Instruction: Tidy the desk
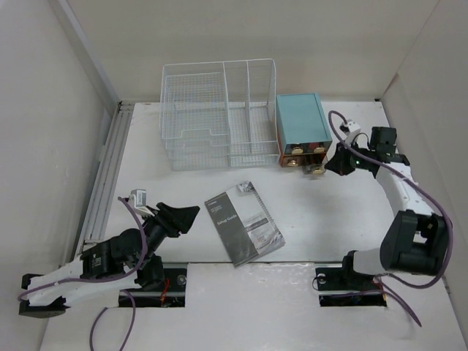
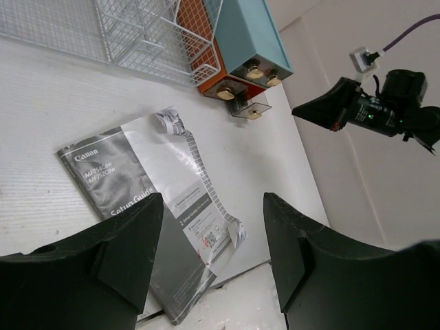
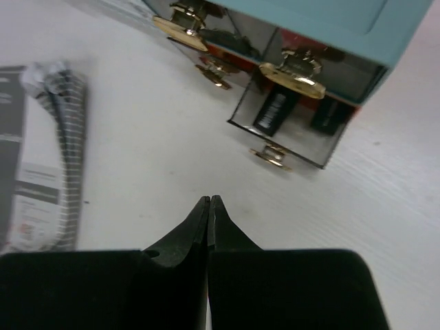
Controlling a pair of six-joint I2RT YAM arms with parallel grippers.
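The white desk point(image 1: 183, 186) carries a grey Canon setup-guide booklet point(image 1: 243, 223) near its front middle. My left gripper point(image 1: 191, 213) is open and empty, just left of the booklet and above the desk; in the left wrist view the booklet point(image 2: 158, 199) lies ahead of the spread fingers point(image 2: 130, 240). My right gripper point(image 1: 330, 164) is shut and empty, its tip point(image 3: 210, 199) a short way in front of a pulled-out clear drawer point(image 3: 289, 127) of the teal box point(image 1: 301, 121). The drawer holds dark items.
A white wire-mesh organizer point(image 1: 216, 113) stands at the back, left of the teal box. Other gold-knobbed drawers point(image 3: 182, 24) are shut. Two cutouts point(image 1: 164, 281) with the arm bases lie along the near edge. Walls close in on both sides.
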